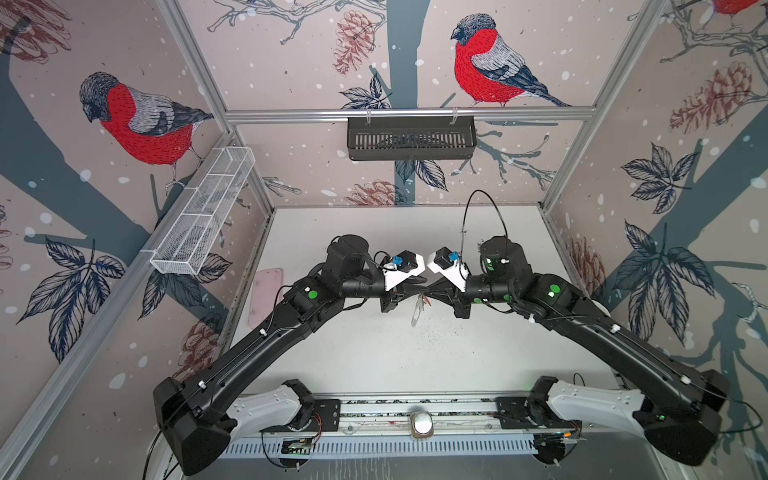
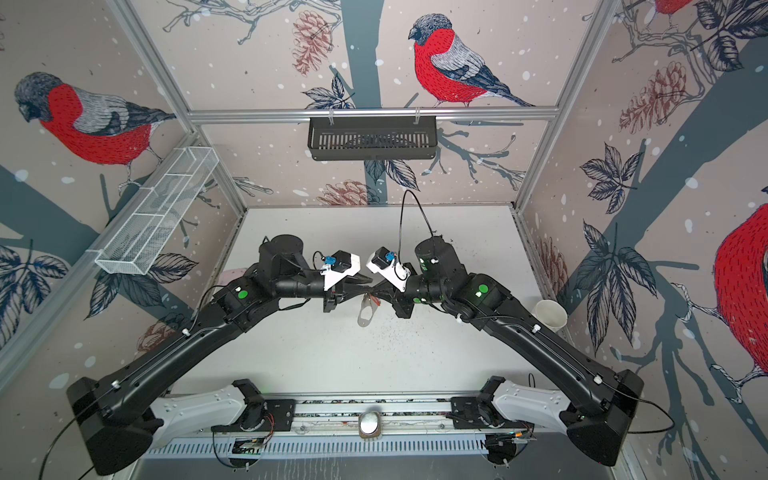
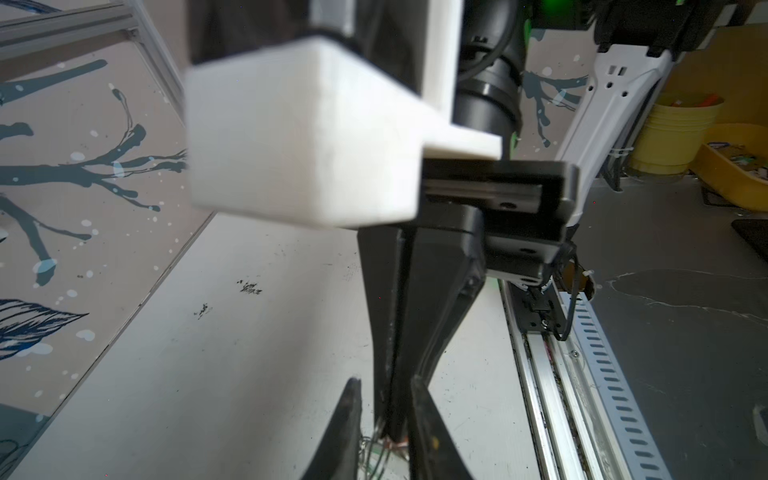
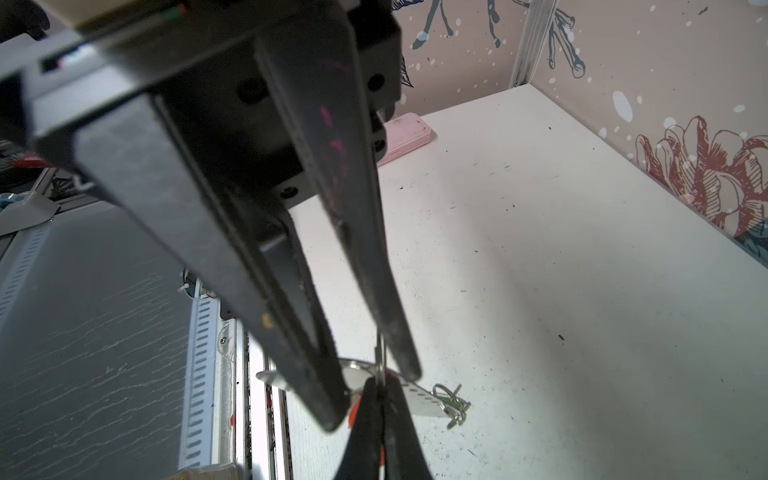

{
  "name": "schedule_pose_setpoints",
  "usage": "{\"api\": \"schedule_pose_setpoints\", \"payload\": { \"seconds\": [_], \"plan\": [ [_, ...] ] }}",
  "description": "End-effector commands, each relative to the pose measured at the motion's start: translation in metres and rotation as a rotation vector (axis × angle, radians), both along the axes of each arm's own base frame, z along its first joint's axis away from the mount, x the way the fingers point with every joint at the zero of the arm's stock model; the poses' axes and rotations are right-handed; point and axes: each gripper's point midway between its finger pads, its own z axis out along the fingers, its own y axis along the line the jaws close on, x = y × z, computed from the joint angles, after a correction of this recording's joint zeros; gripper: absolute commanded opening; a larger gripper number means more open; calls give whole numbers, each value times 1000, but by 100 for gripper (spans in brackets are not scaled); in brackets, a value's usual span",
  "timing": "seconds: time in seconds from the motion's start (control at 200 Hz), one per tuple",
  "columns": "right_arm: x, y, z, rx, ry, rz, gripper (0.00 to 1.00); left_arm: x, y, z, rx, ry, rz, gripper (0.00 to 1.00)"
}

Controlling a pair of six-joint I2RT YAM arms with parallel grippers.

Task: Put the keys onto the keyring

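Note:
The keyring (image 1: 417,312) (image 2: 365,313) hangs clear of the table where the two arms meet. In the right wrist view it is a pale metal plate (image 4: 419,400) with an oval cutout, a row of edge holes and small rings (image 4: 454,406) at one end. One key's green tag (image 4: 447,400) sits among those rings. My left gripper (image 3: 384,380) holds the plate, its long fingers (image 4: 316,332) a little apart astride the cutout. My right gripper (image 4: 380,384) is shut on the other key, a thin metal strip (image 4: 380,353) with its red-orange tag (image 4: 353,413) behind the tips.
A pink case (image 1: 266,295) (image 4: 405,137) lies on the white table (image 1: 374,357) at the left. A paper cup (image 2: 550,315) stands at the right wall. A white mesh basket (image 1: 203,216) and a black basket (image 1: 411,137) hang on the walls. The arms' rail (image 1: 374,409) runs along the front.

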Motion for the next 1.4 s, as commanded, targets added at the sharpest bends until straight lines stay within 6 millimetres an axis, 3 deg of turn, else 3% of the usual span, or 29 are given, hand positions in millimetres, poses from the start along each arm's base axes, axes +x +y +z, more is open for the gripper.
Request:
{"api": "schedule_pose_setpoints", "payload": {
  "seconds": [0.0,0.605,0.946,1.161,1.396],
  "plan": [
    [0,0,6,11,-22,7,0,4,1,0,17,-11,26,23],
    [2,-3,9,8,-41,1,0,6,-1,-9,71,16,48,24],
    [2,-3,12,21,-58,2,0,5,-3,-12,79,23,38,13],
    [3,-5,16,41,-73,-7,0,3,-3,-13,72,18,30,0],
    [3,-6,16,51,-73,-16,0,9,-5,-7,2,-6,66,0]
  ]
}}
